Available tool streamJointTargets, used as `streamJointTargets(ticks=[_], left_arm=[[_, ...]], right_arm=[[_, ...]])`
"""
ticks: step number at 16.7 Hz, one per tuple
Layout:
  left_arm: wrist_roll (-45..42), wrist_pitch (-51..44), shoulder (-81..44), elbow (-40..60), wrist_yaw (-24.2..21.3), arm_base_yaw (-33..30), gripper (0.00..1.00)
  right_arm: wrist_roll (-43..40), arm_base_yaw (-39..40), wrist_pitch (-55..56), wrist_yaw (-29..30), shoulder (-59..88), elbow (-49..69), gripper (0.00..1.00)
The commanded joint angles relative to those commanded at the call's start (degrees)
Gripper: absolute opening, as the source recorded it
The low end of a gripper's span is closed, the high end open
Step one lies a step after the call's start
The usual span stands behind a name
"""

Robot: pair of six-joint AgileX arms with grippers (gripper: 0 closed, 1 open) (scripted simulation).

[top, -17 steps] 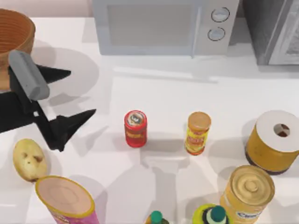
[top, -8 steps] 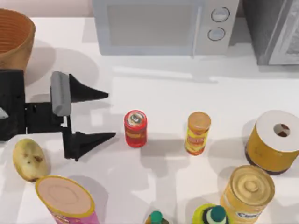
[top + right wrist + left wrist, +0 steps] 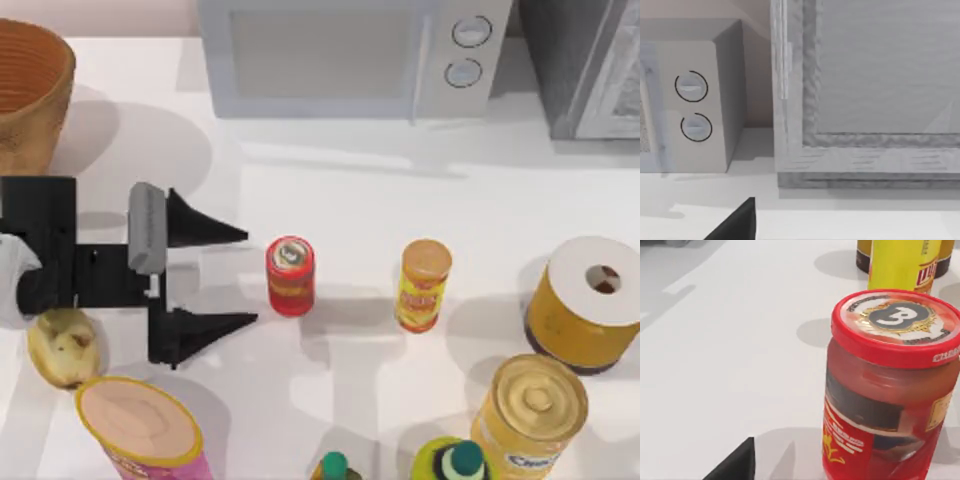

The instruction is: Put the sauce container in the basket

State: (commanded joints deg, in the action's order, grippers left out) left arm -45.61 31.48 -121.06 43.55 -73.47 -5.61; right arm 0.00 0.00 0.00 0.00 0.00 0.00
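Red glass and a red lid mark the sauce container (image 3: 290,276), standing upright left of centre in the top view, its long axis vertical and its silvery-white printed top facing the overhead camera; in the left wrist view the same jar (image 3: 890,390) stands close before the lens, label band facing the camera. The left gripper (image 3: 235,278) lies at the left of the frame, level with the jar, its two black fingers spread wide and pointing toward the frame's right; one fingertip sits above the jar's line and one below, both just short of its wall (no contact visible). That spread and alignment read as set for a side grasp, the jaws wide enough to pass either side of the cylinder. The basket (image 3: 30,90) occupies the upper left corner, well apart from the jar and behind the gripper; its placement suggests a lift and a carry back toward that corner. A potato (image 3: 62,345) and a pink canister (image 3: 140,430) lie near the lower finger; judged a minor collision risk. The right gripper (image 3: 735,222) is parked facing the grey-framed box right of the microwave; its finger state I cannot tell.
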Motion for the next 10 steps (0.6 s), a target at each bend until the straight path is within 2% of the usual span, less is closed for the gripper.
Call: streamJointTargets(ticks=[3,5,10], left_arm=[[0.2,0.0,0.2,-0.3,0.2,0.2,1.00],[1.9,2.1,0.4,-0.8,1.9,-1.5,1.00],[14.2,15.7,-4.2,-1.6,8.3,-10.2,1.00]], right_arm=[[0.0,0.0,0.0,0.0,0.0,0.0,1.00],[0.0,0.0,0.0,0.0,0.0,0.0,1.00],[0.0,0.0,0.0,0.0,0.0,0.0,1.00]])
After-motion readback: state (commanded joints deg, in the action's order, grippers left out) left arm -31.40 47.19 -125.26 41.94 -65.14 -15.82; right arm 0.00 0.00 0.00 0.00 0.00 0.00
